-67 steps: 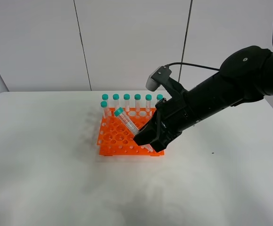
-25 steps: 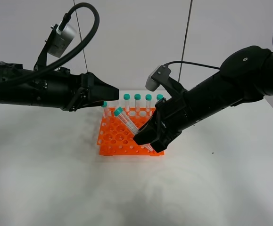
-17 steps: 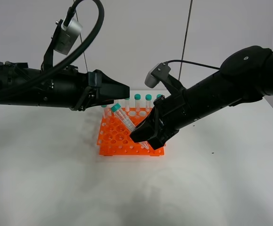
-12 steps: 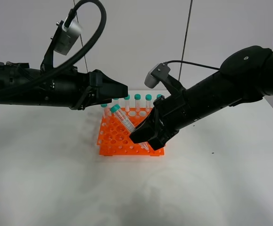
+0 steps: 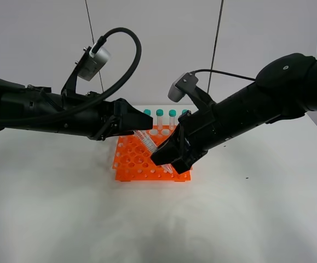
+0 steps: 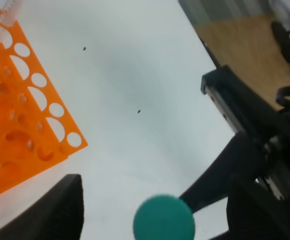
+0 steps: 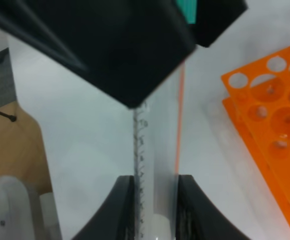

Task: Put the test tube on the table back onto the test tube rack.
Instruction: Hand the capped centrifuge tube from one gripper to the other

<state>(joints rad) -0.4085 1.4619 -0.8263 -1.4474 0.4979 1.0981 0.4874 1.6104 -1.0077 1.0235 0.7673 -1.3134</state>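
— Test tube (image 5: 147, 142), exterior high view: location?
— Slanted over the test tube rack (image 5: 130, 162), lifted off the counter (image 5: 65, 213). The lower end is near the rack's front right corner, clamped in the right end effector (image 5: 167, 162). Whether the tip touches the rack cannot be told. The upper end is hidden behind the left end effector (image 5: 130, 124). Capped tubes (image 5: 159, 116) stand upright in the rack's far row.
— Left wrist view?
— Teal cap (image 6: 163, 218), seen end-on, centred between the left end effector's spread fingers (image 6: 59, 207). There is a gap on each side and no contact shows. A corner of the rack lies off to one side of the cap.
— Right wrist view?
— The clear graduated barrel is pinched between both fingers (image 7: 125, 210) of the right end effector, which is closed on it. The rack edge lies just beside the tube. The left end effector's black bulk covers the cap end, with a sliver of teal showing.
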